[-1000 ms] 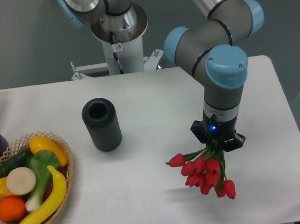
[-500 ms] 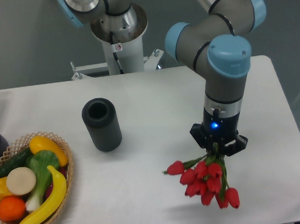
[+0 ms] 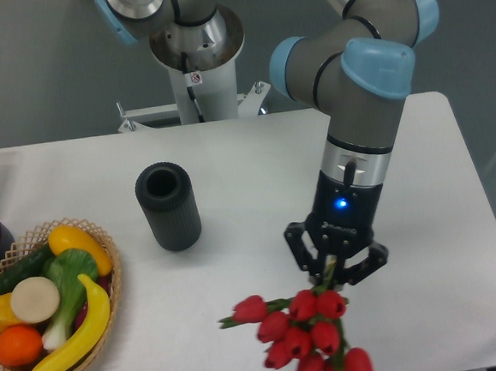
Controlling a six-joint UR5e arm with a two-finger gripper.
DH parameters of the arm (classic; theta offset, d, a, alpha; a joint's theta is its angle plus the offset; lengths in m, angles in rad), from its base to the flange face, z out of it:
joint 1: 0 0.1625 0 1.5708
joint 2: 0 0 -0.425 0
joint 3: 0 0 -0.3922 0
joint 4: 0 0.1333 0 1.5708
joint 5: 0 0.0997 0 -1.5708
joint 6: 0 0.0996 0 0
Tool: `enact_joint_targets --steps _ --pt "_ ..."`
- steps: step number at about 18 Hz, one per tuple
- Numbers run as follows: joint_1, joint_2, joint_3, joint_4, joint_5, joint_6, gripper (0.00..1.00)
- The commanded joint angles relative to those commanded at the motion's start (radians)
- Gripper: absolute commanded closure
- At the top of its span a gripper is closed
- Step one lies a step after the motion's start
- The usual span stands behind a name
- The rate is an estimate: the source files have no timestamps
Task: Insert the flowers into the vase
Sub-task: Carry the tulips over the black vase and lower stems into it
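Camera view: the flowers were held by their stems in the gripper, red buds hanging downward, well apart from the upright vase.

You are getting nothing readable here: the small white sticker with a red mark on the robot's base column is showing too tiny to make out, and nothing else is carrying any lettering, numbers or brand.
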State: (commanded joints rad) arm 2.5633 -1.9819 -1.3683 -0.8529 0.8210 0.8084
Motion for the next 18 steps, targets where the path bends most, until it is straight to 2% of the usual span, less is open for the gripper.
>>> enact_joint_targets --steps 5,9,11,13,18 --pt "0.020 0.044 -0.028 0.006 -0.297 -0.002 1.00" --pt "0.043 0.112 -0.110 0.012 -0.451 0.015 1.00" --pt "0.057 0.153 -0.165 0.040 -0.529 0.026 1.00" --pt "0.064 0.196 -0.213 0.046 -0.588 0.031 1.00" --pt "0.081 0.300 -0.348 0.046 -0.641 0.080 1.00"
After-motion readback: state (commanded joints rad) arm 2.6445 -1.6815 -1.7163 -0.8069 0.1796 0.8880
